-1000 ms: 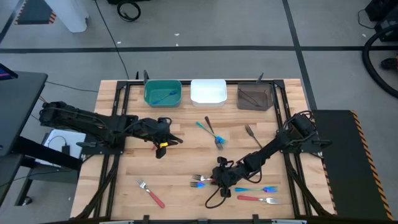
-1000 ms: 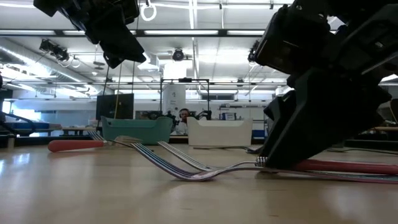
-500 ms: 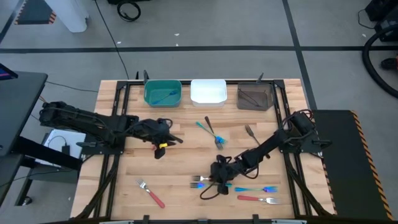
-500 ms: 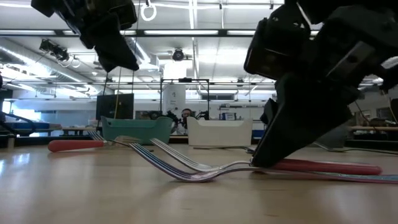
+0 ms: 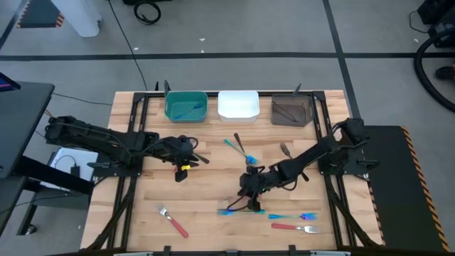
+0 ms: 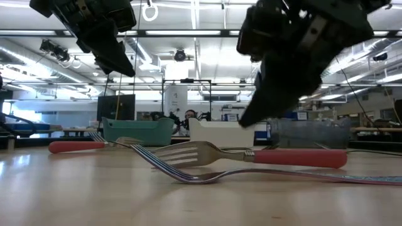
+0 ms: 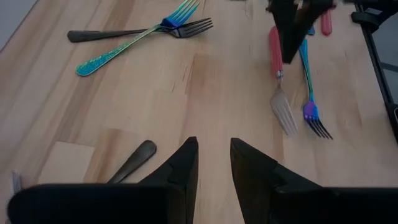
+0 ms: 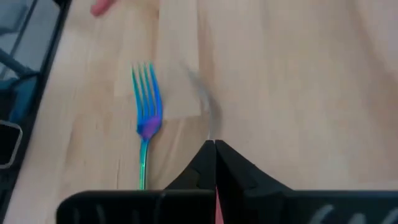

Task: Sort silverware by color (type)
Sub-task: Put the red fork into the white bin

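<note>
Pale wooden counter (image 5: 213,181) in big workshop hall. Red-handled fork (image 6: 251,154) below empty right gripper (image 5: 250,190) jaws mid-counter, lying level. Left gripper (image 5: 190,159) jaws narrowly apart, holding nothing.

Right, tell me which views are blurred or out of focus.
Right wrist view: motion-smeared, the red-handled fork below the right tool is a faint streak. Low view: near blue fork soft, arms dark against ceiling lights. High and left wrist views: sharp.
</note>
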Tool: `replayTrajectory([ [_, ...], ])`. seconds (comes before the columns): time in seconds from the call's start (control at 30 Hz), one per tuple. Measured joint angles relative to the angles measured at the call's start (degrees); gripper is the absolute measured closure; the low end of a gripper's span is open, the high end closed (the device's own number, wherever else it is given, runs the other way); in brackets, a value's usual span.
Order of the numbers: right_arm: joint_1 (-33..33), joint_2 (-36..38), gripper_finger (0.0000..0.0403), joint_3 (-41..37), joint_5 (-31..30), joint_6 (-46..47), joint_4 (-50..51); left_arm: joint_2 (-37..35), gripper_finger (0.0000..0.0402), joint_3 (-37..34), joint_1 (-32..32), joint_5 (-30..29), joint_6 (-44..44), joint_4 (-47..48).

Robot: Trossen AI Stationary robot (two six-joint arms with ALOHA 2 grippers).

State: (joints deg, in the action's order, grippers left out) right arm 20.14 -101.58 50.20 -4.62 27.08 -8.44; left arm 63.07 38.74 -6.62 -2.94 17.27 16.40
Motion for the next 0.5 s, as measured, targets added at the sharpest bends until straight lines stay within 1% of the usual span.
replayTrajectory([
  [0.07, -1.0, 1.8, 0.0400, 0.0, 0.1, -0.1, 1.7, 0.0, 0.0308, 0.0, 0.0, 0.0, -0.5, 0.0],
  [0.17, -1.8, 3.3, 0.0384, 0.1, 1.5, -0.1, 3.5, 0.0, 0.0308, 0.0, 0.0, 0.0, -1.1, 0.0],
  [0.37, -1.6, 3.2, 0.0346, 0.1, 7.6, -0.3, 7.2, 0.0, 0.0308, 0.0, 0.1, 0.0, -4.8, -0.1],
  [0.5, -0.9, 3.1, 0.0327, 0.1, 6.3, -3.0, 9.6, 0.0, 0.0308, 0.0, 0.1, 0.0, -6.2, 0.0],
])
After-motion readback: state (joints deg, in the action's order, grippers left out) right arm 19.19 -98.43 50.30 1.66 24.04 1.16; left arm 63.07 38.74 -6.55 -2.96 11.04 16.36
